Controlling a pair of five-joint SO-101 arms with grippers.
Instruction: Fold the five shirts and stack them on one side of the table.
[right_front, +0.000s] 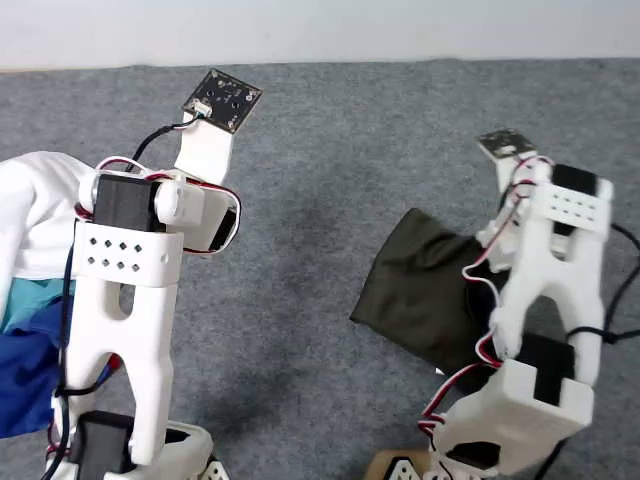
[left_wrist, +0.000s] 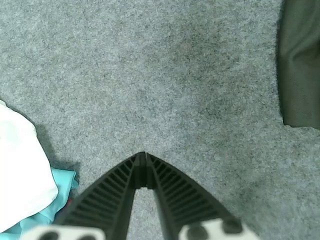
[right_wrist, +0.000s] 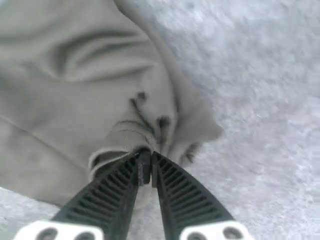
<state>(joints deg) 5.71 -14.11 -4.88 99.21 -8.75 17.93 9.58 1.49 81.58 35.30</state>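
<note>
Well left of the olive shirt (right_front: 425, 285), a white shirt (right_front: 35, 215), a teal shirt (right_front: 25, 300) and a blue shirt (right_front: 25, 380) lie heaped, seemingly unfolded, so most of the work looks left. The left gripper (left_wrist: 145, 160), jaws pressed together on nothing, hangs over the bare table (right_front: 330, 140) left of the olive shirt. The right gripper (right_wrist: 145, 159) pinches a bunched fold of that shirt. I count four shirts; a fifth I cannot make out.
</note>
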